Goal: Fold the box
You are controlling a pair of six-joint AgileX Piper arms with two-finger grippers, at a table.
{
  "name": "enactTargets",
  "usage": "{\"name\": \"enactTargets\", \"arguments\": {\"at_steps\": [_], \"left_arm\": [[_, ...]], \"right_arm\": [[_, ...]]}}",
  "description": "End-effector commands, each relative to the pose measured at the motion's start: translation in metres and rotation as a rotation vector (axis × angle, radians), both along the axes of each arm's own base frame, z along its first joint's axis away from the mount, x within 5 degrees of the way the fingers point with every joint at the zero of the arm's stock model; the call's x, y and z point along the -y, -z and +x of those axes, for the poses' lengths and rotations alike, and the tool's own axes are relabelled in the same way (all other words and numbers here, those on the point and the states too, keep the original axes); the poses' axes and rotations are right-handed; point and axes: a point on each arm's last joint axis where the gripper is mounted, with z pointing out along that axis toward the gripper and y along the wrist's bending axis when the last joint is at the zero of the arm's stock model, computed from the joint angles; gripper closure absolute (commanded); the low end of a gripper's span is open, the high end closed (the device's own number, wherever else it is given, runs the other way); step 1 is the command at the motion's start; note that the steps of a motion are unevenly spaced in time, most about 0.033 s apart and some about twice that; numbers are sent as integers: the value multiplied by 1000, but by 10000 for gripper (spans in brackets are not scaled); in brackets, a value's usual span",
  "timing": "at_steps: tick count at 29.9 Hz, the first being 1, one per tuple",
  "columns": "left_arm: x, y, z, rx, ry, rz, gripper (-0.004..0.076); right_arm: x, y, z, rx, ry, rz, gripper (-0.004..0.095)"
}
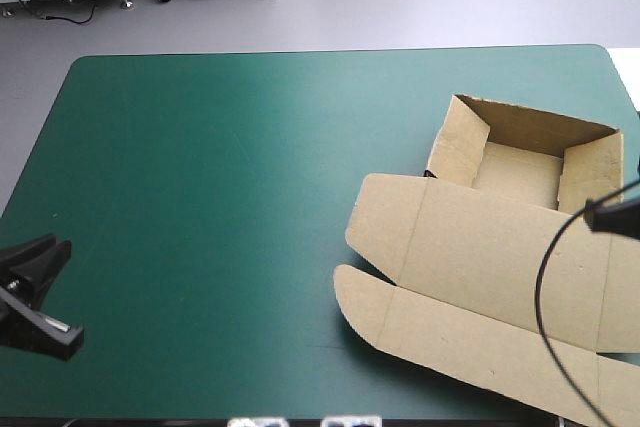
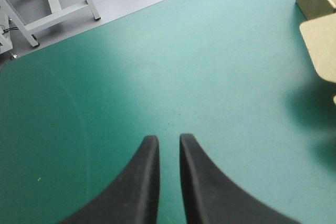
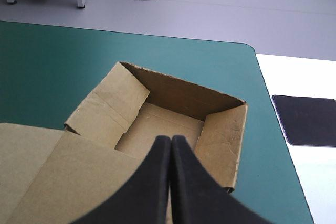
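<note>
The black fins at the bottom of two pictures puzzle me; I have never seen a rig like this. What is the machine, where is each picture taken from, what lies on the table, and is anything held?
It is a robot with two arms, each ending in a gripper of two black fingers. The high view looks down on the teal-green table from above and behind. The other two pictures come from cameras on the wrists, so each shows its own fingers. On the table lies the brown box: its tray has its walls raised, and its lid lies flat. The left gripper is over bare cover, away from the box, its fingers a narrow gap apart, holding nothing. The right gripper is shut, pointing toward the tray, and also holds nothing.
</note>
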Motion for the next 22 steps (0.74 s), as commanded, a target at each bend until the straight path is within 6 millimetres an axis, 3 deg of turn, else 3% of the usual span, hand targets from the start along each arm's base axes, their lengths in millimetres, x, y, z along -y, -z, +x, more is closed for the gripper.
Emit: {"name": "enactTargets", "arguments": {"at_steps": [1, 6, 10, 15, 22], "left_arm": [[-3, 18, -12, 77, 14, -32, 626], [-5, 70, -20, 77, 14, -32, 626], [-5, 103, -15, 22, 7, -4, 626], [0, 141, 1, -68, -2, 9, 626], [4, 171, 10, -147, -2, 23, 626]], "right_arm": [[-13, 18, -34, 146, 17, -20, 928], [-26, 67, -71, 204, 31, -20, 928], [-30, 96, -80, 190, 39, 16, 928], [-29, 128, -65, 133, -3, 106, 928], [-28, 167, -48, 23, -175, 83, 928]]}}
